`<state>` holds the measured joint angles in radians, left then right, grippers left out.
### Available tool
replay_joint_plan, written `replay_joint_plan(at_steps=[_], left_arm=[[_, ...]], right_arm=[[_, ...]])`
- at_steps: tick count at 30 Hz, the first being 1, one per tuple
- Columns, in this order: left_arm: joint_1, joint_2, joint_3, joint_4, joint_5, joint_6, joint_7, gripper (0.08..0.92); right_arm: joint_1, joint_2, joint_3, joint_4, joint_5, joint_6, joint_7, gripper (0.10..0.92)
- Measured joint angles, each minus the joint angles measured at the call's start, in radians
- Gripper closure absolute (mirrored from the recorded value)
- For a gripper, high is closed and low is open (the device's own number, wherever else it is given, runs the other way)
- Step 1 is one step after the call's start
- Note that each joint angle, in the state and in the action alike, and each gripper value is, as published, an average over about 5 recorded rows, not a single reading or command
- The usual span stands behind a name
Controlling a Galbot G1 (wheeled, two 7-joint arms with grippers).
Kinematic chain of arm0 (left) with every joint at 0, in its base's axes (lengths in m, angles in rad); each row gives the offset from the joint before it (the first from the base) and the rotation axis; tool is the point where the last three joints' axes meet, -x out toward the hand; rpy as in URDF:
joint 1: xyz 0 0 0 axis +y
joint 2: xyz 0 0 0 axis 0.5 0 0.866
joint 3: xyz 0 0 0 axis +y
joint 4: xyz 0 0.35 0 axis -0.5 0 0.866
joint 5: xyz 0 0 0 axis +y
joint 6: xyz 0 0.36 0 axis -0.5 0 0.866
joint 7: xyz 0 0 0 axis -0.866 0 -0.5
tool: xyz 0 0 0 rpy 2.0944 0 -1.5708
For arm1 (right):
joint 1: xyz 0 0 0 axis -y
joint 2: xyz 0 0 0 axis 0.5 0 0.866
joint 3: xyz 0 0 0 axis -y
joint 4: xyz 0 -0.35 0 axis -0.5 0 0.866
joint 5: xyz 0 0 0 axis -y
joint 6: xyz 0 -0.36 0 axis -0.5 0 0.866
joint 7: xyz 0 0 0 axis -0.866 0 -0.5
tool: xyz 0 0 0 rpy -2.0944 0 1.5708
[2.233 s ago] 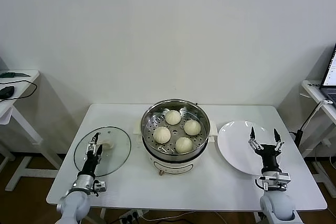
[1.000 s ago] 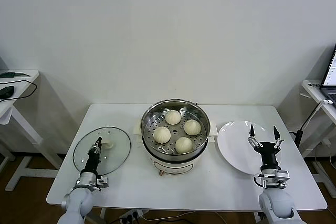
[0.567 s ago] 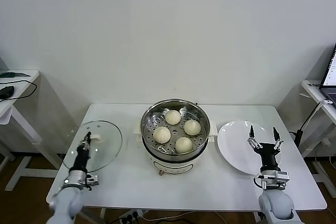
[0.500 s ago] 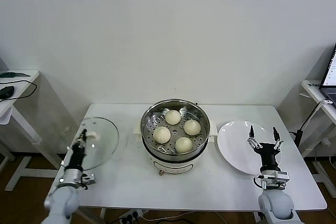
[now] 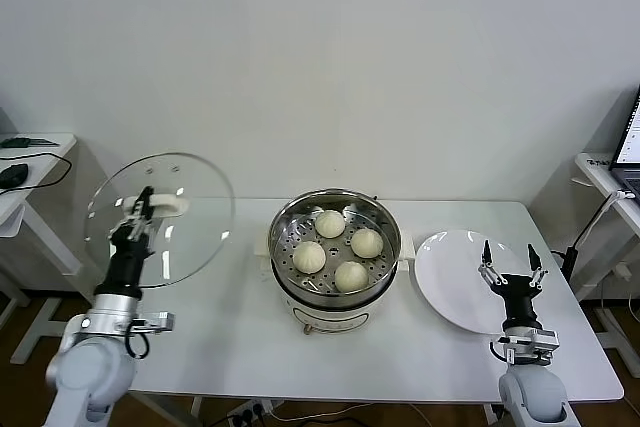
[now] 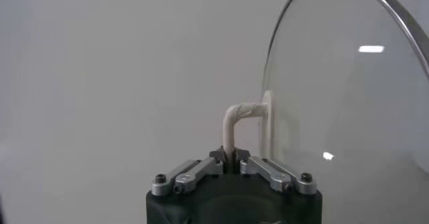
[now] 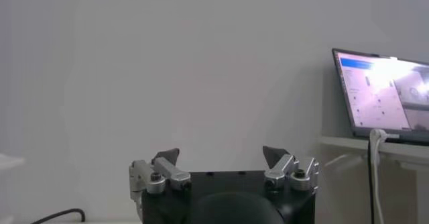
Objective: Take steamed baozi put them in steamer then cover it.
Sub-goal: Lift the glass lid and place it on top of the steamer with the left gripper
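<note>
Several cream-white baozi (image 5: 329, 224) lie in the shiny steel steamer (image 5: 381, 277) at the table's middle. My left gripper (image 5: 141, 211) is shut on the white handle (image 6: 234, 121) of the clear glass cover (image 5: 195, 227), holding it nearly level in the air, well above the table's left end and left of the steamer. In the left wrist view the cover (image 6: 348, 111) appears on edge beside the jaws, which pinch the handle between them. My right gripper (image 5: 510, 265) stands open and level over the white plate, nothing between its fingers; the right gripper (image 7: 221, 157) faces the wall.
A white plate (image 5: 450, 282) lies right of the steamer on the white table (image 5: 230, 347). A side desk with a mouse (image 5: 12, 175) stands far left. A laptop (image 7: 382, 98) sits on a shelf at the far right.
My left gripper has lifted the cover off the table's left side, raising it high and keeping it nearly level. The right arm has hardly moved.
</note>
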<state>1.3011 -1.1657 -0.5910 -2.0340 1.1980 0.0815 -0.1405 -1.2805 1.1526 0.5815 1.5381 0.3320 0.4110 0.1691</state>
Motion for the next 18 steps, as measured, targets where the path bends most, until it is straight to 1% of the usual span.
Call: replay_joint_plan(at_steps=[3,7,12,18], left_arm=[[-0.026,0.003,0.087,-0.057,-0.012,0.052,0.034,0.815],[-0.081,-0.007,0.22,-0.094,-0.017,0.12,0.078,0.815],[-0.161,-0.037,0.379,-0.095,-0.009,0.194,0.133,0.815],[-0.24,-0.075,0.528,-0.059,0.021,0.264,0.203,0.815]], right_arm=[[-0.006,0.005,0.008,-0.005,0.001,0.002,-0.001,0.203],[-0.013,0.013,0.018,-0.013,0.001,0.005,-0.003,0.203],[-0.02,0.024,0.027,-0.021,-0.001,0.008,-0.006,0.203],[-0.023,0.037,0.035,-0.031,-0.005,0.01,-0.01,0.203]])
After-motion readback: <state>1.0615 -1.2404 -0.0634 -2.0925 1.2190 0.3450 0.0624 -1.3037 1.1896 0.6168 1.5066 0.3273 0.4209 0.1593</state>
